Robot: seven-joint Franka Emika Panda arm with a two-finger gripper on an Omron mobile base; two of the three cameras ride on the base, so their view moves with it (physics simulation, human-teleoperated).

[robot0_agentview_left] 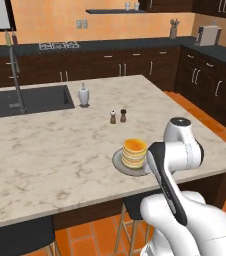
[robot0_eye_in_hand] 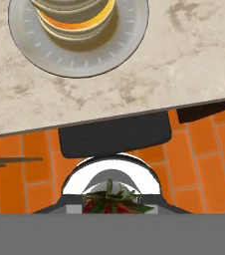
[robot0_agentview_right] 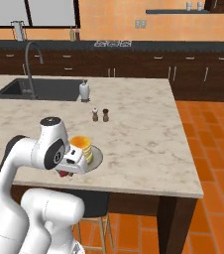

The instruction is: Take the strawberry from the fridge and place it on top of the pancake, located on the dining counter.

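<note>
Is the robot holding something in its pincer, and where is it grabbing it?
Yes, the pincer is shut on the strawberry, leafy top showing. Which part of the berry it pinches cannot be told.

Claw (robot0_agentview_right: 63,173) closed, arm folded low

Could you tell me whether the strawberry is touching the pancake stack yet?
Apart. The hand view shows the strawberry low by the gripper, with bare counter and floor separating it from the pancake.
</note>
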